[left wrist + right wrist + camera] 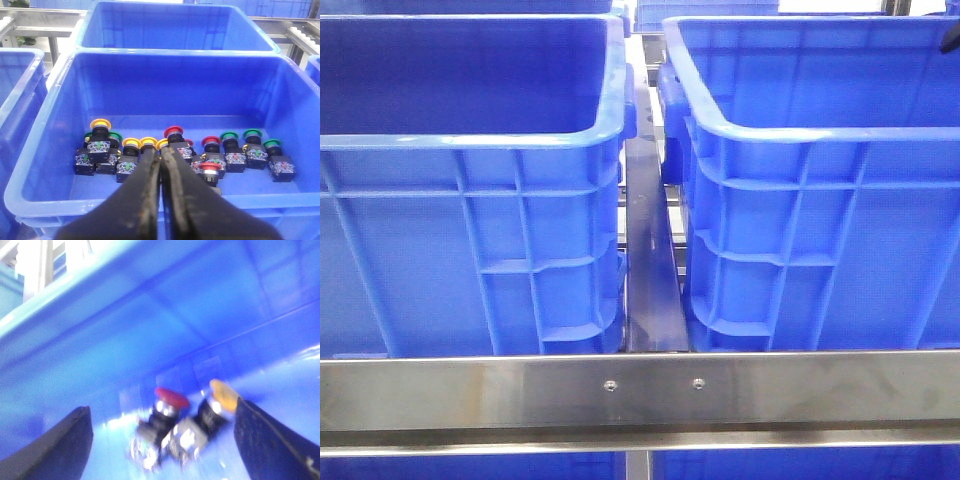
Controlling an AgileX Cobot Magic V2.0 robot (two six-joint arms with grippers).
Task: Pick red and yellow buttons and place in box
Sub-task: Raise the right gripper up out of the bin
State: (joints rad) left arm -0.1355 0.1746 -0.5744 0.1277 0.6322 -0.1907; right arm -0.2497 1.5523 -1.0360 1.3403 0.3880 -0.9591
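Two blue plastic bins side by side in the front view, left bin (470, 200) and right bin (820, 200), ribbed walls, rolled rims, narrow gap between. Brushed steel rail (640, 395) across the foreground, two screws in it. In the left wrist view, a bin (50, 165) holding a row of push buttons on its floor: about four yellow-capped (100, 123), about four red-capped (173, 132), about four green-capped (251, 134), each with a round mushroom cap on a black body and clear contact block; some overlapped, so counts approximate. Left hand (161, 155) clenched, black fingers pressed together, empty, above the row. Right hand (162, 440) released, fingers wide apart inside a bin, around one red button (171, 397) and one yellow button (223, 396) lying tilted side by side; view blurred. Metal conveyor frames behind.
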